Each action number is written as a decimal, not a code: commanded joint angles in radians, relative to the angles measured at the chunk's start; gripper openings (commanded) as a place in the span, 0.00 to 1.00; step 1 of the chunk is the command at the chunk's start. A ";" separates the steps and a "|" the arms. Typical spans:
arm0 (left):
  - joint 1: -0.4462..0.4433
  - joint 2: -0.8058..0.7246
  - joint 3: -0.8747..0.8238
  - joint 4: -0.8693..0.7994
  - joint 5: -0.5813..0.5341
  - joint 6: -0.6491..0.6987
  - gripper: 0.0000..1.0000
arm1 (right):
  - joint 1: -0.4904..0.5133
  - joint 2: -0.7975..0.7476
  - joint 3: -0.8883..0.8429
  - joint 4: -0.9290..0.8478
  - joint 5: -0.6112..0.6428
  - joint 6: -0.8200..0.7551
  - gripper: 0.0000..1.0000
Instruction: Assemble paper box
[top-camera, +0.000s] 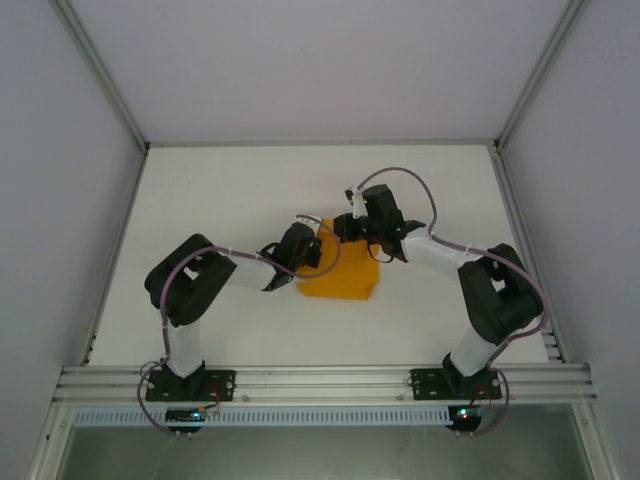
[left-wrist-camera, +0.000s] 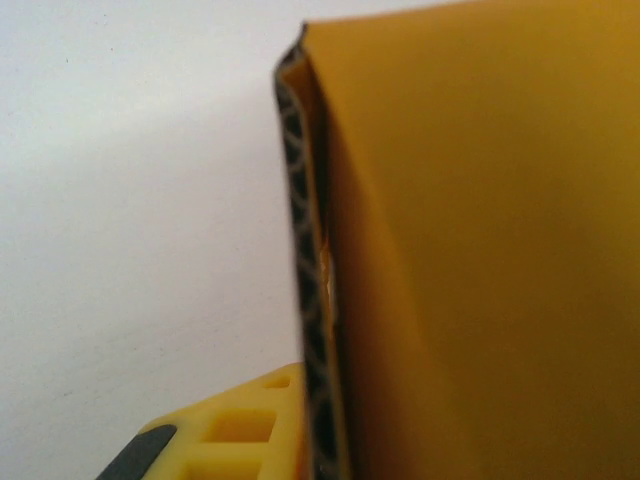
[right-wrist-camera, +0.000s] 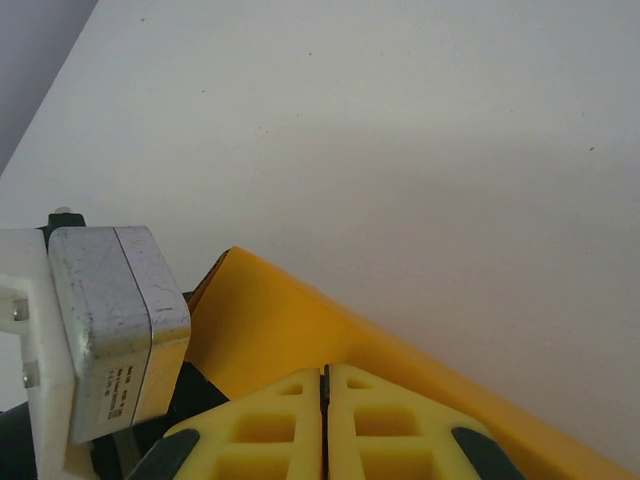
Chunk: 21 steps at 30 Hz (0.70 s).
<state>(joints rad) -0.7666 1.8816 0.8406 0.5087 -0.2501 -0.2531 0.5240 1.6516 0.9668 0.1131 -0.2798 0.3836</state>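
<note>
So the paper box (top-camera: 340, 278) sits about mid-table (top-camera: 230, 200), between the two arms. From above it looks half-folded, and its near edge runs roughly left to right. It's about as wide as it is deep from there, so I can't call a long axis.

The left wrist cam gets what the top view can't. One tall panel (left-wrist-camera: 480, 250) stands upright, with one yellow finger beside its dark corrugated edge. The other finger is hidden, so I can't tell if the left gripper (top-camera: 312, 246) actually clamps it.

The right gripper (right-wrist-camera: 323, 385) is at the box's far edge with its fingers closed together. There's card (right-wrist-camera: 290, 320) just beyond the tips, but I can't tell if any is pinched.
</note>
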 joint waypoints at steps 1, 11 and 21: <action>-0.010 0.012 -0.002 -0.068 0.063 -0.030 0.17 | 0.022 0.056 -0.065 -0.163 0.025 -0.003 0.07; -0.009 -0.040 0.016 -0.066 0.039 -0.060 0.18 | 0.019 0.059 -0.043 -0.174 0.018 0.002 0.07; 0.000 -0.041 0.039 -0.047 0.041 -0.068 0.22 | 0.012 0.061 -0.047 -0.169 0.008 0.012 0.07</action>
<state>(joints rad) -0.7654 1.8698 0.8555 0.4656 -0.2470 -0.3050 0.5270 1.6497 0.9638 0.1215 -0.2745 0.3840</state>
